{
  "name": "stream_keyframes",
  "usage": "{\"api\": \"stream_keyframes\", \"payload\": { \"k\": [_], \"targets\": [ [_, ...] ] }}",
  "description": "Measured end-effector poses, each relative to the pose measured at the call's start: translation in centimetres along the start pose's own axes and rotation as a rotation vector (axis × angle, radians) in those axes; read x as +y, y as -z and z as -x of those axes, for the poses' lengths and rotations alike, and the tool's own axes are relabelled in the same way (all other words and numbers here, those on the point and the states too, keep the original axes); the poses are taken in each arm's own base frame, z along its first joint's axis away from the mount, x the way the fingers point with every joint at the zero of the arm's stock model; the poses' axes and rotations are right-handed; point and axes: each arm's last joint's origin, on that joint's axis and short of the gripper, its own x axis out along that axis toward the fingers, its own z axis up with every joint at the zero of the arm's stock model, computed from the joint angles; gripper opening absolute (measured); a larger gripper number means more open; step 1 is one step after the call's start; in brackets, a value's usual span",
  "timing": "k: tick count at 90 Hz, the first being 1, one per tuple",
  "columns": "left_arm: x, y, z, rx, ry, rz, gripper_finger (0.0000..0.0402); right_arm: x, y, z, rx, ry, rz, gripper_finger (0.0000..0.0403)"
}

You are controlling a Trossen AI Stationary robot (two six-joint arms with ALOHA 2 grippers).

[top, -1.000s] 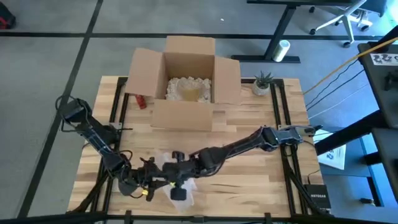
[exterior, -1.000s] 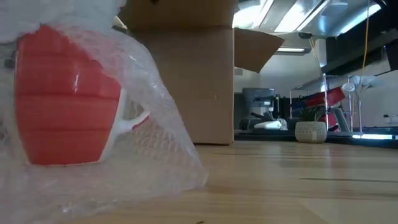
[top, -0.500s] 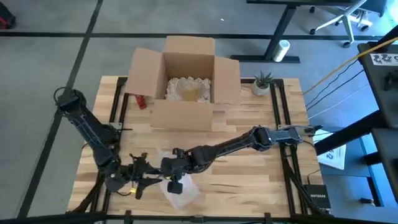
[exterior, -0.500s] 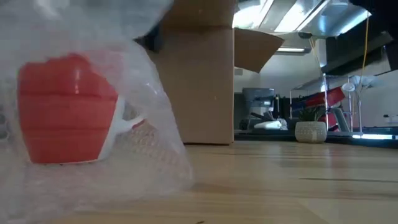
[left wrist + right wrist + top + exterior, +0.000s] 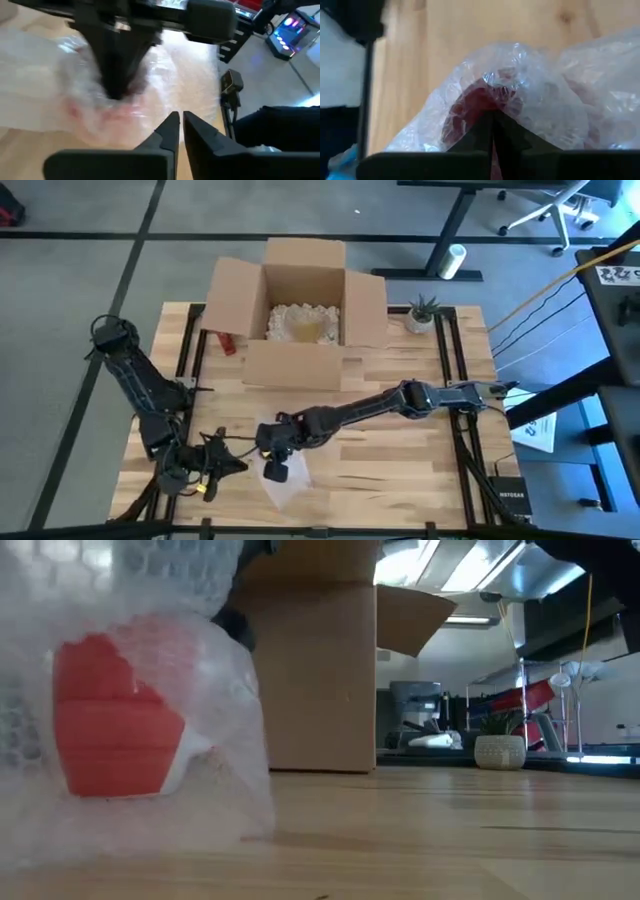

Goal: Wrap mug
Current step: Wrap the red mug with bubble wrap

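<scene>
My right gripper (image 5: pixel 272 463) is pinched together on the bubble wrap (image 5: pixel 215 690) over the red mug (image 5: pixel 112 720), at the near left of the table (image 5: pixel 400 460). My left gripper (image 5: pixel 232 464) sits just left of the bundle, fingers (image 5: pixel 167 131) nearly together, holding nothing. The open box (image 5: pixel 300 320) stands at the far edge.

The black box (image 5: pixel 511 502) near the table seemingly reads "NETGEAR".

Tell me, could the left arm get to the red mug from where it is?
Probably yes. The left tool sits just beside the bubble wrap covering the mug, but the right tool is already on the bundle, crowding that side.
</scene>
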Motion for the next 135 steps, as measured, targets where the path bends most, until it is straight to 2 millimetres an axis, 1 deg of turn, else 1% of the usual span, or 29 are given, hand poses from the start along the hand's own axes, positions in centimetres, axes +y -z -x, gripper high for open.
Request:
{"api": "stream_keyframes", "payload": {
  "k": [10,18,23,34,48,55,63,76,91,100,106,110,123,130,135],
  "targets": [
    [-0.4,0.2,-0.8,-0.005,0.011,0.028,0.0,-0.2,-0.1,0.0,-0.001,0.0,-0.007,0.0],
    [-0.3,0.2,-1.8,-0.021,-0.009,0.027,0.0,-0.2,-0.2,0.0,-0.01,-0.005,-0.01,0.0],
    [0.0,0.1,-2.4,-0.028,-0.033,0.007,0.0,-0.1,-0.4,0.0,-0.029,-0.015,-0.021,0.0],
    [0.8,-0.6,-3.4,-0.048,-0.089,-0.011,0.0,0.6,-0.8,0.8,-0.049,-0.032,-0.02,0.0],
    [1.6,-1.3,-4.3,-0.059,-0.141,-0.043,0.0,1.3,-1.2,3.1,-0.049,-0.044,-0.013,0.0],
    [2.1,-1.4,-4.6,-0.046,-0.166,-0.051,0.0,1.4,-0.9,3.5,-0.025,-0.032,-0.01,0.0],
    [2.7,-1.3,-4.8,-0.022,-0.206,-0.041,0.0,1.6,-0.8,4.4,-0.009,-0.022,-0.007,0.0],
    [3.6,-1.3,-5.1,0.003,-0.244,-0.013,0.0,2.7,-0.7,7.6,0.006,-0.004,0.008,0.0],
    [3.9,-1.5,-5.4,0.016,-0.247,-0.003,0.0,3.4,1.1,9.9,0.076,0.181,0.048,0.0],
    [3.9,-1.6,-5.5,0.018,-0.248,0.002,0.0,4.0,2.2,11.5,0.124,0.245,0.048,0.0],
    [3.9,-1.6,-5.5,0.017,-0.248,0.016,0.0,4.8,3.2,11.9,0.156,0.284,0.045,0.0],
    [3.9,-1.5,-5.5,0.016,-0.248,0.023,0.0,5.4,4.2,11.6,0.187,0.305,0.047,0.0],
    [3.9,-1.5,-5.5,0.014,-0.247,0.045,0.0,7.1,7.7,9.7,0.245,0.355,0.045,0.0],
    [3.9,-1.5,-5.5,0.023,-0.24,0.047,0.0,8.0,9.8,9.0,0.256,0.383,0.049,0.0],
    [3.9,-1.5,-5.5,0.039,-0.227,0.05,0.0,8.7,11.2,8.4,0.251,0.371,0.05,0.0]
  ]
}}
